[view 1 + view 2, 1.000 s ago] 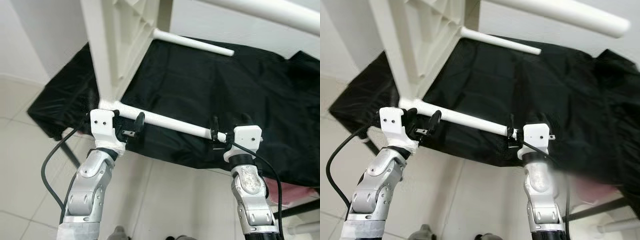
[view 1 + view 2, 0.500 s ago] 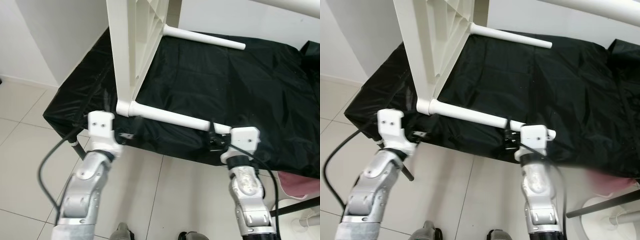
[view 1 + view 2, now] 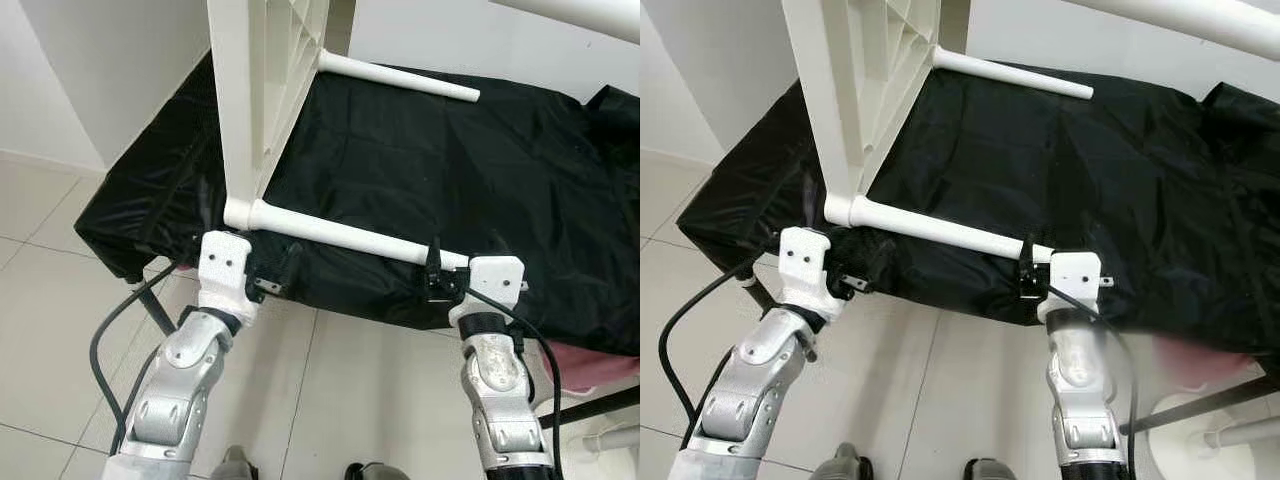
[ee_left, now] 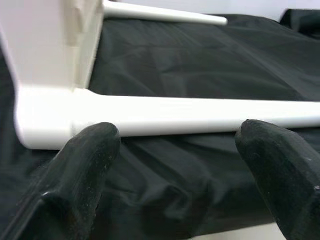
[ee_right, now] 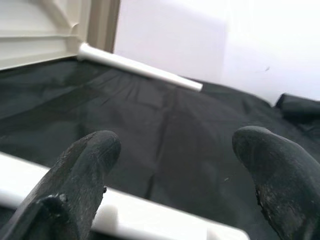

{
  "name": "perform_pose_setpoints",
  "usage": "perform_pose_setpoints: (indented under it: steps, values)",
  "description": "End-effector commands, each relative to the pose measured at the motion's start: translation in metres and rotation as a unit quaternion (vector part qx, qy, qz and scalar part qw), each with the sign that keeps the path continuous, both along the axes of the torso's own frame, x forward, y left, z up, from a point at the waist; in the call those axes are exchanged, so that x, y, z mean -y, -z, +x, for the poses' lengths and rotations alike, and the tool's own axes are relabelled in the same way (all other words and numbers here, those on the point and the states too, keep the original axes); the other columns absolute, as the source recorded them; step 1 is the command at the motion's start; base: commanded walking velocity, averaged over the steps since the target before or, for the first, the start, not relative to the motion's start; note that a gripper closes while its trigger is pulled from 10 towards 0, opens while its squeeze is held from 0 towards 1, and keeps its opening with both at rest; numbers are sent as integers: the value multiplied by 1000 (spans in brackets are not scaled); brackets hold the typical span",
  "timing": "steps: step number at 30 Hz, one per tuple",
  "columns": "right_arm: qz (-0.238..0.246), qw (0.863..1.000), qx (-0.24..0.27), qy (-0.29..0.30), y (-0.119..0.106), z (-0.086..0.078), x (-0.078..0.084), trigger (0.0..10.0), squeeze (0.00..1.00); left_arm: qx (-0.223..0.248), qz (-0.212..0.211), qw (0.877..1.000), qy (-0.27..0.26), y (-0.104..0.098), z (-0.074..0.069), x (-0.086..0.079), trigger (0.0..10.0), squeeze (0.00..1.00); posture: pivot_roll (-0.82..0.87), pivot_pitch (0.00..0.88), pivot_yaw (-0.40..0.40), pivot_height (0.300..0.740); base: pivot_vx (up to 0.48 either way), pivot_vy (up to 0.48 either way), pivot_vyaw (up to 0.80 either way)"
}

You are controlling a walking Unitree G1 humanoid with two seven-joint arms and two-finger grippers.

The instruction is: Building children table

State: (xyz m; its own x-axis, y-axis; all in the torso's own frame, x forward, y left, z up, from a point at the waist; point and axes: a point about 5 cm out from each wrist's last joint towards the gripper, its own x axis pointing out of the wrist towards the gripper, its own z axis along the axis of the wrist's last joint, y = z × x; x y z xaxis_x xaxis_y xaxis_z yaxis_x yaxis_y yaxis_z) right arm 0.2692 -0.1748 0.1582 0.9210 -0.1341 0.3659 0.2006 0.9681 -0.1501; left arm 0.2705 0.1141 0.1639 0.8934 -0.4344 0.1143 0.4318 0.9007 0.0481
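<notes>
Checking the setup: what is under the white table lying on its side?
A black cloth lies under the white table and its near leg. The cloth drapes over its support, hiding what it covers.

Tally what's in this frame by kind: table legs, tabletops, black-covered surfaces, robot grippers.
Table legs: 3 (near, far, top-corner)
Tabletop: 1
Black-covered surface: 1
Grippers: 2 (left gripper, right gripper)
Total: 7

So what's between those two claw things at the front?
The near white table leg spans between the left gripper and the right gripper, lying over the black cloth, as the left eye view shows.
</notes>
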Motion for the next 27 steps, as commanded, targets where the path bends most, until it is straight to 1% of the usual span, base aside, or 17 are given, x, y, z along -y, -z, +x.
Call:
perform_pose_setpoints:
  steps: [1,2,3,7,10,11,13,14,15,16,17,19,20,22,24,25,27]
  values:
    - [-4,1000,10,14,-2,-2,6,10000,0,-17,17,998,62,6,-3,7,10000,0,98,121,-78,740,0,0,0]
    - [-4,1000,10,14,-2,-2,6,10000,0,-17,17,998,62,6,-3,7,10000,0,98,121,-78,740,0,0,0]
    - [-1,1000,18,8,-6,-1,6,10000,1000,-37,8,997,60,9,0,8,10000,0,96,120,-78,740,0,0,0]
    - [-36,998,59,9,-24,-2,4,10000,1000,-95,-31,993,57,14,8,12,10000,0,90,121,-75,740,0,0,0]
    - [-56,996,72,17,-29,-2,4,10000,1000,-105,-37,992,60,15,9,13,10000,0,88,121,-73,740,0,0,0]
    - [-78,993,87,27,-35,-3,3,10000,59,-114,-36,991,59,18,10,15,10000,0,86,122,-72,740,0,0,0]
    - [-78,993,87,27,-35,-3,3,10000,59,-114,-36,991,59,18,10,15,10000,0,86,122,-72,740,0,0,0]
    - [-107,988,108,35,-43,-3,1,10000,0,-123,-39,990,55,20,12,17,10000,0,83,122,-68,740,0,0,0]
    - [-141,979,139,47,-55,-4,-4,10000,0,-127,-41,990,55,19,14,20,10000,0,81,124,-67,740,0,0,0]
    - [-141,979,139,47,-55,-4,-4,10000,0,-127,-41,990,55,19,14,20,10000,0,81,124,-67,740,0,0,0]
    - [-184,964,183,59,-72,-5,-10,10000,0,-129,-43,989,54,17,18,23,10000,0,78,123,-65,740,0,0,0]
    - [-215,951,212,61,-82,-5,-16,10000,0,-129,-43,989,53,14,20,23,10000,0,77,125,-66,740,0,0,0]
    - [-215,951,212,61,-82,-5,-16,10000,0,-129,-43,989,53,14,20,23,10000,0,77,125,-66,740,0,0,0]
    - [-265,926,259,67,-96,-6,-25,10000,0,-127,-41,990,49,12,23,22,10000,0,75,126,-63,740,0,0,0]
    - [-284,915,278,72,-101,-6,-29,10000,0,-128,-41,990,47,11,24,22,10000,0,76,125,-64,740,0,0,0]
    - [-284,915,278,72,-101,-6,-29,10000,0,-128,-41,990,47,11,24,22,10000,0,76,125,-64,740,0,0,0]
    - [-312,895,309,73,-115,-2,-39,10000,0,-124,-26,991,41,11,25,20,10000,0,77,123,-68,740,0,0,0]
